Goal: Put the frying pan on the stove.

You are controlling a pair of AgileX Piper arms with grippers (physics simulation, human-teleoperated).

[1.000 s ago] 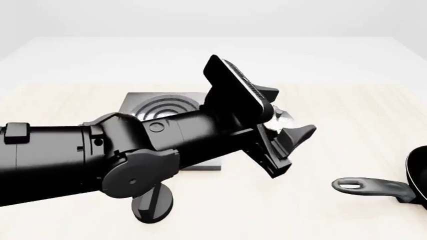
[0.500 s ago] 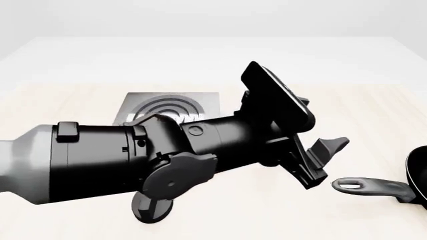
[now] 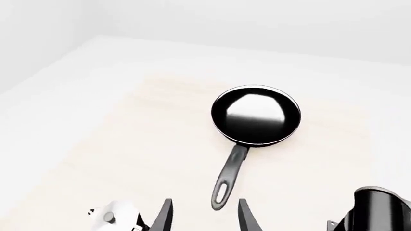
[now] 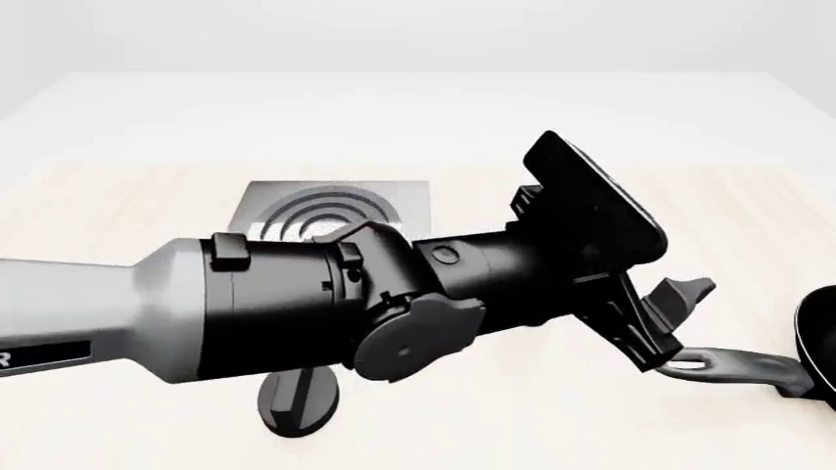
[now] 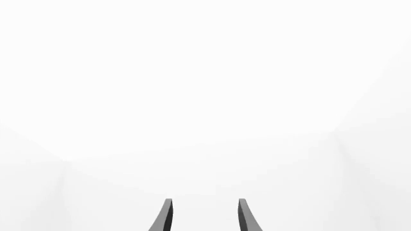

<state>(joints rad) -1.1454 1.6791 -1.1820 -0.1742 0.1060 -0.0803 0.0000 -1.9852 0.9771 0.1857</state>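
The frying pan (image 3: 255,114) lies flat on the table, glossy black, its long grey handle (image 3: 230,173) pointing back toward my left gripper (image 3: 204,219). That gripper is open, and the handle's loop end sits just ahead of the gap between its fingers. In the front view the left gripper (image 4: 673,328) hovers over the handle's loop (image 4: 712,365), and only the frying pan's rim (image 4: 820,348) shows at the right edge. The stove (image 4: 333,208), a grey slab with silver rings, lies just left of centre behind my left arm. My right gripper (image 5: 204,216) is open, facing blank white.
A black oval knob (image 4: 298,401) lies on the table under my left arm. A small silver pot (image 3: 114,217) sits beside the left fingers. A dark cylindrical shape (image 3: 378,211) shows at the left wrist view's corner. My left arm hides the stove's near edge.
My left arm has swung right, carrying its open gripper from near the stove to over the pan handle's loop. More of the stove shows now. The pan has not moved.
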